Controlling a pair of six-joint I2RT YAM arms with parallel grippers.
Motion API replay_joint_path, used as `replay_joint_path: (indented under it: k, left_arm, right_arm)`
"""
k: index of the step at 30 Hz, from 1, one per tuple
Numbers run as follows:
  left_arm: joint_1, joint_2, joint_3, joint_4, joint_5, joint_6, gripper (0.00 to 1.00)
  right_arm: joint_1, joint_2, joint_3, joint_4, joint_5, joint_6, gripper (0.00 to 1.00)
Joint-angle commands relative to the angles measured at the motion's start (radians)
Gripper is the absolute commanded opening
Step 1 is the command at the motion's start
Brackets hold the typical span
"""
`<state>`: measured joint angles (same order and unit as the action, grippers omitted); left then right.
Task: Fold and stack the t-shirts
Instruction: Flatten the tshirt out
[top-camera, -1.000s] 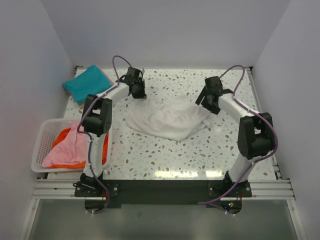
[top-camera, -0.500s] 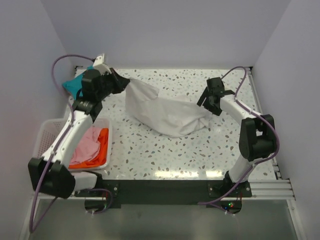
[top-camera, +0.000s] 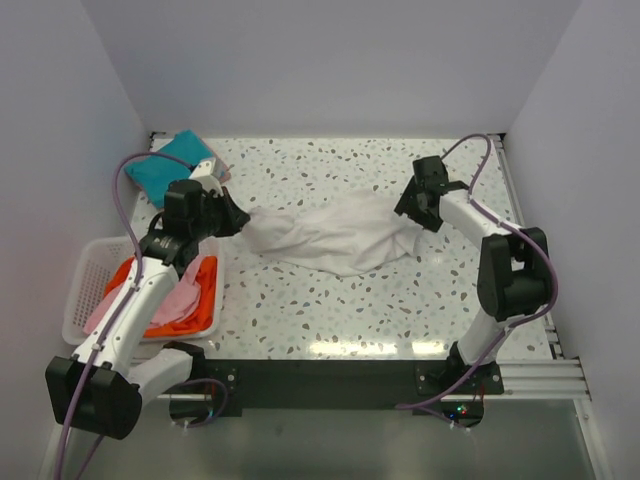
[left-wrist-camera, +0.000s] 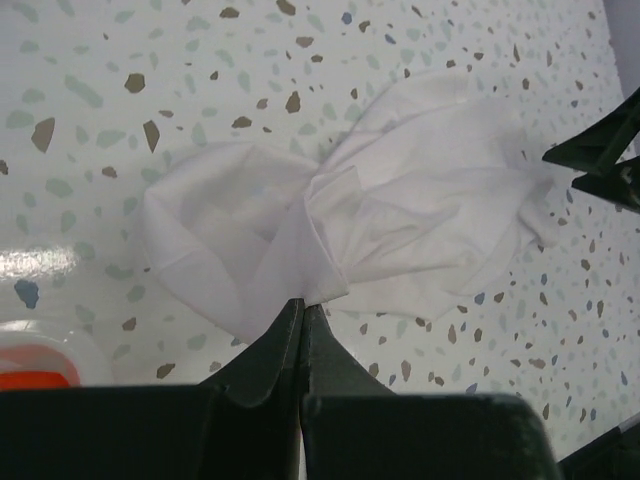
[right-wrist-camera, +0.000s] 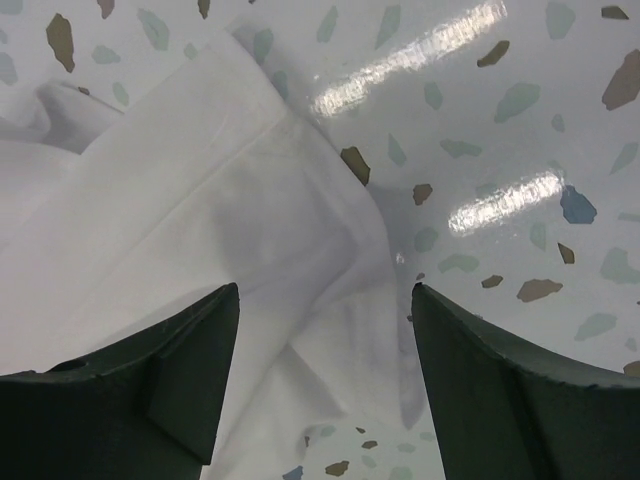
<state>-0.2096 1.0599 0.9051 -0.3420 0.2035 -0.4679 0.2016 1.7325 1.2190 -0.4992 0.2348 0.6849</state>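
Note:
The white t-shirt (top-camera: 335, 236) lies crumpled in the middle of the table. My left gripper (top-camera: 237, 220) is shut on its left edge, as the left wrist view (left-wrist-camera: 303, 302) shows, with the cloth (left-wrist-camera: 390, 215) bunched ahead of the tips. My right gripper (top-camera: 412, 212) is open just above the shirt's right end; in the right wrist view (right-wrist-camera: 325, 300) the white cloth (right-wrist-camera: 200, 230) lies between and below the spread fingers. The teal t-shirt (top-camera: 168, 167) lies folded at the far left corner. Pink (top-camera: 185, 295) and orange (top-camera: 203, 305) shirts lie in the basket.
A white lattice basket (top-camera: 85, 290) stands at the left edge of the table, partly under my left arm. White walls enclose the speckled table (top-camera: 350, 310) on three sides. A metal rail runs along the near edge.
My left gripper, shut on the shirt, has swung from the far left back down toward the table, dragging the shirt's left edge lower and left. The right gripper has barely moved.

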Motion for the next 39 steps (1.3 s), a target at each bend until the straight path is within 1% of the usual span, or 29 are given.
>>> replay_joint_path:
  k: [1, 7, 10, 11, 14, 19, 25, 26, 31, 34, 36, 37, 39]
  left_arm:
    - [0.007, -0.009, 0.023, -0.078, -0.026, 0.075, 0.0]
    - [0.007, -0.028, 0.02, -0.11, -0.061, 0.081, 0.0]
    - [0.007, -0.031, 0.026, -0.117, -0.062, 0.08, 0.0]
    - [0.007, -0.031, 0.029, -0.121, -0.065, 0.08, 0.0]
    - [0.007, -0.021, 0.051, -0.137, -0.075, 0.083, 0.0]
    - [0.007, -0.005, 0.061, -0.15, -0.088, 0.091, 0.0]
    - [0.007, 0.017, 0.069, -0.149, -0.101, 0.1, 0.0]
    - [0.007, 0.018, 0.072, -0.149, -0.101, 0.101, 0.0]
    - [0.007, 0.043, 0.08, -0.153, -0.102, 0.118, 0.0]
    - [0.007, 0.048, 0.081, -0.153, -0.102, 0.123, 0.0]
    - [0.007, 0.049, 0.081, -0.152, -0.108, 0.124, 0.0]
    - [0.007, 0.051, 0.083, -0.149, -0.11, 0.124, 0.0]
    - [0.007, 0.064, 0.084, -0.144, -0.113, 0.121, 0.0]
  right_arm:
    - [-0.005, 0.047, 0.083, 0.045, -0.011, -0.041, 0.73]
    - [-0.005, 0.172, 0.186, 0.071, 0.003, -0.113, 0.67]
    - [-0.01, 0.248, 0.258, 0.07, 0.001, -0.139, 0.63]
    - [-0.011, 0.265, 0.292, 0.068, -0.009, -0.143, 0.59]
    - [-0.022, 0.315, 0.336, 0.068, -0.02, -0.145, 0.57]
    - [-0.034, 0.345, 0.364, 0.062, -0.026, -0.147, 0.54]
    - [-0.036, 0.335, 0.318, 0.077, -0.046, -0.151, 0.49]
    - [-0.037, 0.335, 0.31, 0.08, -0.052, -0.151, 0.45]
    - [-0.036, 0.341, 0.309, 0.088, -0.075, -0.153, 0.39]
    - [-0.034, 0.351, 0.323, 0.076, -0.081, -0.153, 0.33]
    - [-0.036, 0.348, 0.326, 0.071, -0.086, -0.154, 0.27]
    - [-0.036, 0.337, 0.324, 0.07, -0.084, -0.157, 0.22]
    - [-0.036, 0.329, 0.324, 0.062, -0.084, -0.163, 0.15]
